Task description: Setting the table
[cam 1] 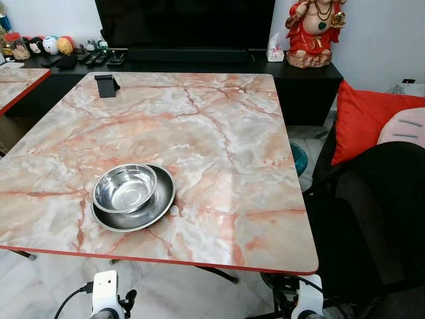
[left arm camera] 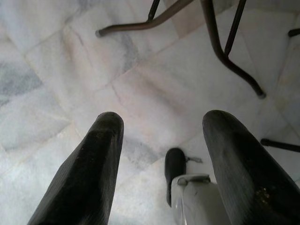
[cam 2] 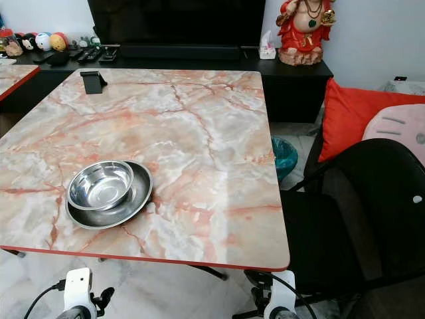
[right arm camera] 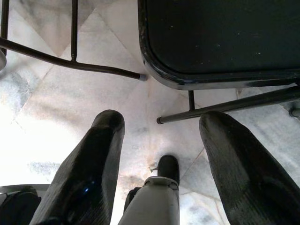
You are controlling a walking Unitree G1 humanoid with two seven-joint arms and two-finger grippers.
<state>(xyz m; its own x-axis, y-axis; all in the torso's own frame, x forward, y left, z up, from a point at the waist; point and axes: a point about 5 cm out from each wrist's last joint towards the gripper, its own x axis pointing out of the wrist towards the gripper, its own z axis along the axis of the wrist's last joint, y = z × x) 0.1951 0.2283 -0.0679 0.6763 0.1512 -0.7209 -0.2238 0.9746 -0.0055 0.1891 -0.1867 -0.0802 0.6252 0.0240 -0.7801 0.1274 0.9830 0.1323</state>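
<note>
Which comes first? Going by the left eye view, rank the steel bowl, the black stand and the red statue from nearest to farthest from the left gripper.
From the left gripper, hanging open below the table's near edge:
1. Steel bowl, in the plate at the near left.
2. Black stand, at the table's far left edge.
3. Red statue, on the dark cabinet, far right.

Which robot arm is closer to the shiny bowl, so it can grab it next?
Probably the left. The bowl sits in the plate on the table's left side, nearest the left arm. Both pincers, left pincer and right pincer, hang open over the floor.
</note>
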